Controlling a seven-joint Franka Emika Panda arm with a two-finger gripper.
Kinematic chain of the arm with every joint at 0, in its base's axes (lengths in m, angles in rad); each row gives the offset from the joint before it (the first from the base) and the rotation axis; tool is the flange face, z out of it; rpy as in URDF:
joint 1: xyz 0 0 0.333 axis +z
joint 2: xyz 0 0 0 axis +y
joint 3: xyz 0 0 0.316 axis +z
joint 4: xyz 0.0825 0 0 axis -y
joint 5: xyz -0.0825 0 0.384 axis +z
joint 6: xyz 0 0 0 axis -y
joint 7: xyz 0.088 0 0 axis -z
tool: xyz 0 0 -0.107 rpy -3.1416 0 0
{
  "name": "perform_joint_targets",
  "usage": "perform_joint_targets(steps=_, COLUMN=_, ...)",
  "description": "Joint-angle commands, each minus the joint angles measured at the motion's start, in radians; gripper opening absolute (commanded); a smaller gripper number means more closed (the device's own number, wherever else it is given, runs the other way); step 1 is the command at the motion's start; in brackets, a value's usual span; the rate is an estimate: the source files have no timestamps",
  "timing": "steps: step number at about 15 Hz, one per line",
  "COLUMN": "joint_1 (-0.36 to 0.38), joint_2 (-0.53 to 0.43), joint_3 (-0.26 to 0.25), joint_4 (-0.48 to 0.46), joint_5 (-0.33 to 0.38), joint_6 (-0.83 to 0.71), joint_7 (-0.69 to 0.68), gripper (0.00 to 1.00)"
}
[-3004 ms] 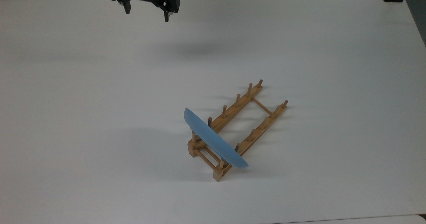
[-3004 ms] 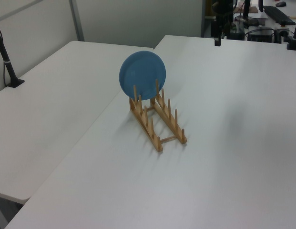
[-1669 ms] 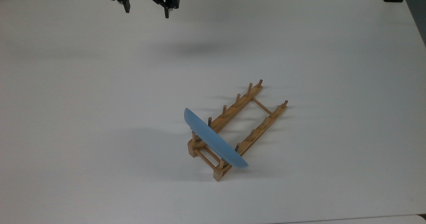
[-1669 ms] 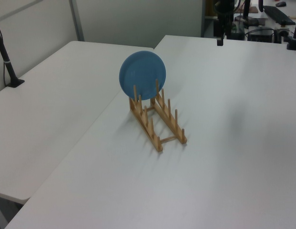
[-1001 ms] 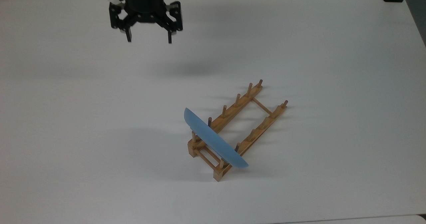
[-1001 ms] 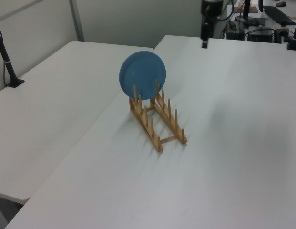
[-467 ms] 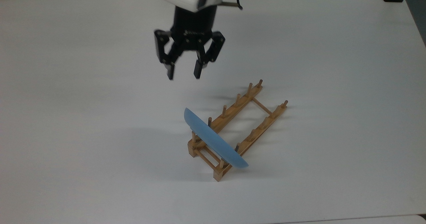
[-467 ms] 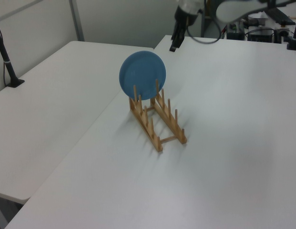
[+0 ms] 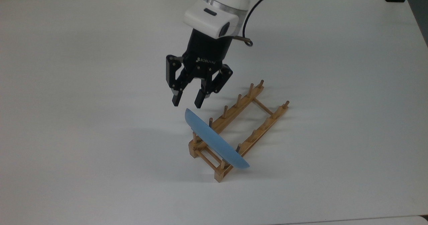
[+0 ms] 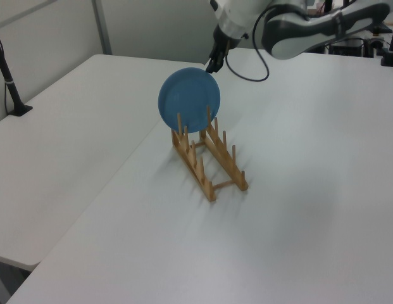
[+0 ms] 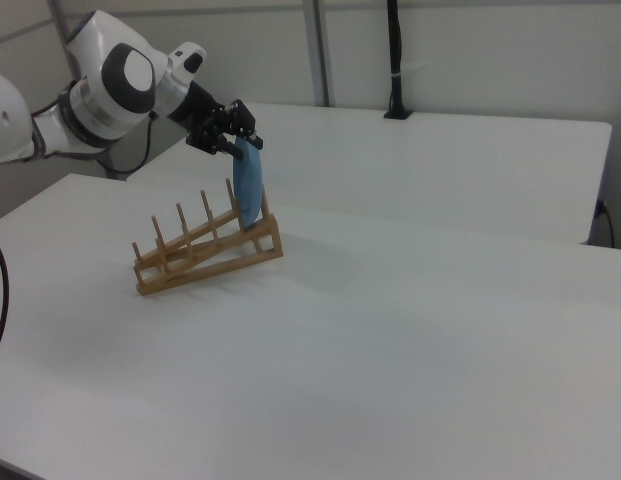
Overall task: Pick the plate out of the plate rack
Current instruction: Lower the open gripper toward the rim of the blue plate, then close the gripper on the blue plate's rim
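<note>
Top view first: the white table (image 9: 100,84) spreads out well beyond the gripper on every side, bare apart from the task's things. Below and just ahead of the fingertips stands the plate rack (image 9: 254,124), its two pegged rails running diagonally from the plate's end toward the top view's upper right. The plate (image 9: 214,139) sits upright on edge in the rack's slot at the end nearest the fingertips, so its upper rim is the closest part to the gripper (image 9: 187,103). The jaws stand apart with nothing between them, poised just above that rim (in the right view the gripper (image 11: 233,147) looks to straddle the rim of the plate (image 11: 250,190), though contact cannot be told).

As for progress, I judge the approach nearly finished and the pick itself not yet done: the plate rests in the rack, ungripped. Left to do are the final descent over the rim, closing, and lifting it clear of the pegs.
</note>
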Motion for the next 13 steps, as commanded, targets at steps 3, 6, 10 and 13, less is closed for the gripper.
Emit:
perform_joint_targets(steps=3, joint_1=0.047, joint_2=0.055, joint_3=-0.035, joint_4=0.046, joint_5=-0.036, joint_6=0.024, joint_7=0.06, gripper=0.49)
perform_joint_targets(steps=6, joint_1=0.049, joint_2=0.069, joint_3=-0.033, joint_4=0.052, joint_5=-0.068, joint_6=0.024, joint_7=0.08, gripper=0.44)
perform_joint_targets(steps=10, joint_1=0.049, joint_2=0.069, joint_3=-0.032, joint_4=0.052, joint_5=-0.121, joint_6=0.024, joint_7=0.12, gripper=0.22)
perform_joint_targets(steps=13, joint_1=0.047, joint_2=0.069, joint_3=-0.032, joint_4=0.052, joint_5=-0.122, joint_6=0.024, joint_7=0.119, gripper=0.22)
